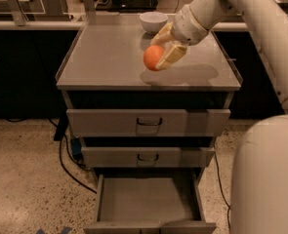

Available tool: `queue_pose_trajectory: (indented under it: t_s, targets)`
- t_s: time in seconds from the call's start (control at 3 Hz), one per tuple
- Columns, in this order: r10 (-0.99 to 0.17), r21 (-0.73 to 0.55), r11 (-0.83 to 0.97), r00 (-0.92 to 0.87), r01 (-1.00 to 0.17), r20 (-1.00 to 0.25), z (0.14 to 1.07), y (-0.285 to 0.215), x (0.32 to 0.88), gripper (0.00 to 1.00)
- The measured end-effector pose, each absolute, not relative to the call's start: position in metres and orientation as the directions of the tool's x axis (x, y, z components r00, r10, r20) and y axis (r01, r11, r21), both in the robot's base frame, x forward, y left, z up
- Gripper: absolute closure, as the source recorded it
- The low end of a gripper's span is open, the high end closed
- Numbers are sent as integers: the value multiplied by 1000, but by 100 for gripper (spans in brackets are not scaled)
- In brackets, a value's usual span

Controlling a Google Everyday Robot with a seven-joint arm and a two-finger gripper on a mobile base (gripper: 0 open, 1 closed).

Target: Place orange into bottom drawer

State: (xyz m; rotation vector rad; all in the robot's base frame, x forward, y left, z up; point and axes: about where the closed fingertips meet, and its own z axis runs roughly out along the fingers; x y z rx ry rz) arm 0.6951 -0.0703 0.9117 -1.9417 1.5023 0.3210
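Over the cabinet top (109, 57), the tool (160, 52) clasps the orange (152, 57).

A smooth, off-white arm (253, 13) built of rounded tubular sections is pictured above the right side of the grey cabinet (104, 62). A few small dark spots are dotted along its casing. A thin darker seam is seen ringing the pale wrist (190, 23). The gripper (159, 52), shown over the cabinet's top near its middle, is fitted with two broad, flat fingers (172, 56) of a pale yellowish tan. A large, domed white shell (268, 179) is seen to the right of the cabinet's drawers.
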Motion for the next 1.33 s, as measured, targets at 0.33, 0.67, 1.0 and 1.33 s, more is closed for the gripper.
queue_pose_trajectory:
  t_s: [0.33,0.67,1.0,1.33]
  targets:
    - [-705,-377,-145,363,-915,-610,927,-80,662,100]
    - [-678,-332,-171,356,-927,-643,913,-89,622,100]
    - [-678,-274,-196,332,-942,-656,893,-96,585,100]
    - [-678,-274,-196,332,-942,-656,893,-96,585,100]
